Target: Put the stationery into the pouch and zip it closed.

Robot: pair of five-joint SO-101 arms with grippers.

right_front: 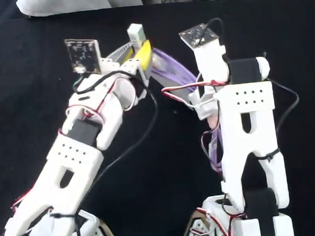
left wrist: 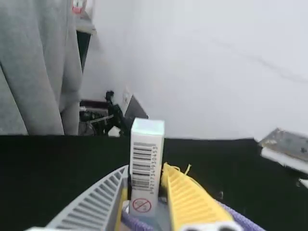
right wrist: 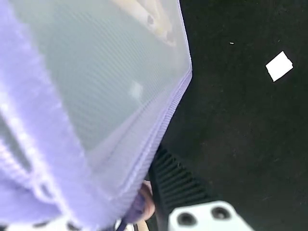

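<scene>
Looking down over the black table (right_front: 29, 132), we log two white arms side by side, both lifted off the surface and leaning toward each other at the far middle.

Left gripper (right_front: 135, 52):
- Its jaws are nearly together, pinching a small white box (right_front: 136, 34).
- In its wrist view the box (left wrist: 147, 159) stands upright with a barcode on the face toward the camera. The ribbed gray finger (left wrist: 96, 202) is against one side and the ribbed yellow finger (left wrist: 187, 202) against the other.
- The top of the box stands well clear of the fingertips.
- The gap between the jaws is only as wide as the box.

Pouch (right_front: 173, 68):
- It is purple and held up off the table between the two arms.
- Its upper edge curves up to just beside the left gripper, and a purple rim (left wrist: 236, 219) shows under the yellow finger in the left wrist view.
- We cannot tell whether the box touches the pouch.
- A purple strip hangs down alongside the right arm.

Right gripper (right wrist: 149, 185):
- It is closed on the pouch's purple edge.
- The black ribbed finger (right wrist: 175, 180) lies against the seam, and the fabric runs down between the jaws. The other finger is hidden behind the cloth.
- The translucent mesh panel of the pouch (right wrist: 96, 72) takes up much of this wrist view.
- Something pale shows faintly through the mesh, and we cannot identify it.

A small white scrap (right wrist: 279, 66) lies on the table well apart from the pouch.
</scene>
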